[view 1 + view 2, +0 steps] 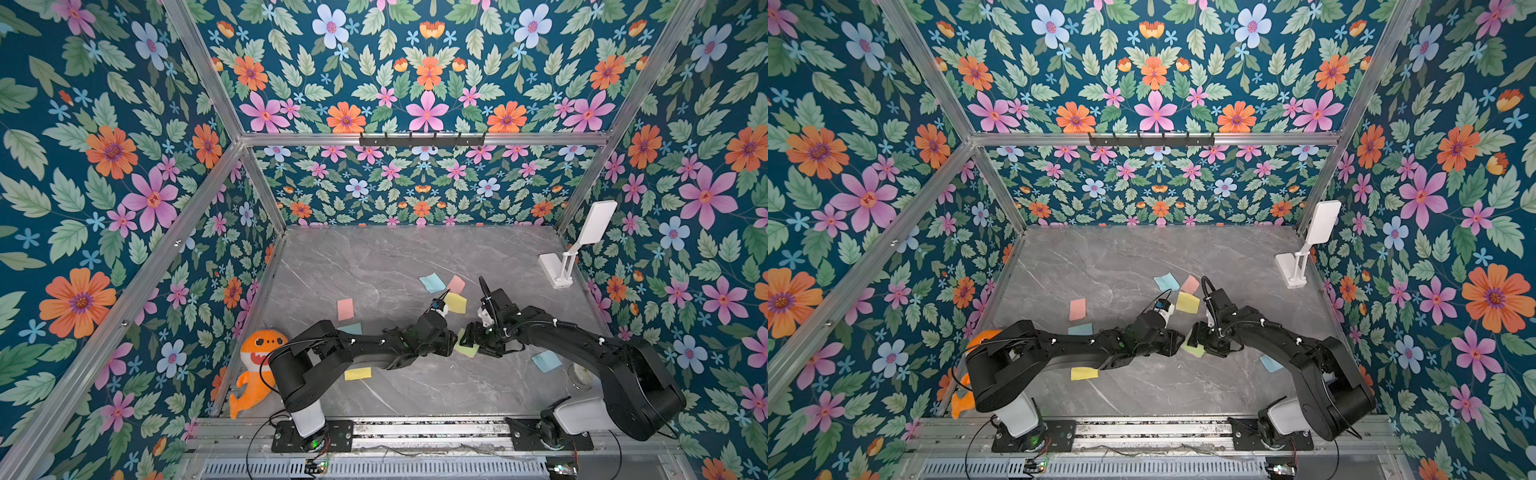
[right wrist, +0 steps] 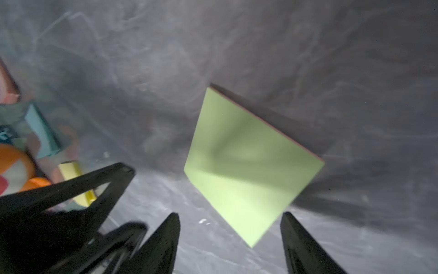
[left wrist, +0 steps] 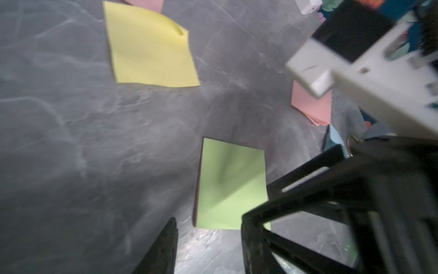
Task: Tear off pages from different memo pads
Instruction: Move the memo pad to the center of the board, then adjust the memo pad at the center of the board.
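Though free, pad (image 2: 251, 166) under right claw (image 2: 230, 213)

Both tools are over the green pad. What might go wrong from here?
1. The left tool and right tool crowd together by the green pad; they may collide.
2. The right tool is open astride the pad's corner; closing could pinch several pages, not one.
3. Neither tool seems to pin the pad; a pull may drag the whole pad across the table.
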{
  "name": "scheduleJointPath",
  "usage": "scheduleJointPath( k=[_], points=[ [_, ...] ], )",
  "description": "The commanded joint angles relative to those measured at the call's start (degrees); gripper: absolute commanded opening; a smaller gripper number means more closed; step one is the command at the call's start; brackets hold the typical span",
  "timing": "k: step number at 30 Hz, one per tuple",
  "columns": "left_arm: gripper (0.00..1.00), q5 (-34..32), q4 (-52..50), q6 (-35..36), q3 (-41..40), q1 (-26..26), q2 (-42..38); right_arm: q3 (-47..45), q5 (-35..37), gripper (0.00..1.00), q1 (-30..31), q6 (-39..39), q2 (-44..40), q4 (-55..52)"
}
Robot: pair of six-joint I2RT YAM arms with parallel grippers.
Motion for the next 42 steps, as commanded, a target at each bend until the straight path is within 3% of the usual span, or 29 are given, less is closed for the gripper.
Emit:
scheduleJointPath(
  k=[1,4,7,12,17,27,32,36,42],
  points=[
    [0.45,-1.1,0.0,-0.9,-1.8,0.1,-1.8,1.5,-1.1,0.7,-1.2,1.7,-2.5,-2.9],
    [0.45,1.1,0.0,-1.1,-2.2,-0.1,-2.5,3.4,3.0,0.71,-4.9,-2.7,-4.3,-6.9],
    [0.45,4.7,3.1,-3.2,-3.2,-0.8,-2.1,7.1,6.6,0.71,-6.5,-8.2,-0.6,-9.0],
    [0.46,8.7,9.9,-9.3,-7.3,-1.4,-1.0,9.2,5.3,0.7,-6.0,-9.7,5.9,-5.9],
    [0.45,9.2,8.8,-9.3,-6.2,-1.3,0.4,10.3,2.0,0.67,-4.0,-9.9,11.8,-3.1],
    [0.43,6.9,5.7,-9.9,-10.0,1.8,-2.9,5.1,-0.2,0.64,6.4,-3.0,8.4,-0.9],
    [0.43,2.0,-4.6,-5.2,-8.0,2.6,-5.6,1.6,-3.0,0.65,5.5,-0.8,3.1,0.3],
    [0.43,2.5,-3.9,-4.5,-8.0,3.7,-6.2,-0.9,-4.5,0.65,2.1,0.2,2.9,2.6],
    [0.41,4.4,-0.3,-5.4,-5.0,3.5,-0.8,-1.9,-5.7,0.63,2.1,2.1,5.8,6.5]
  ],
)
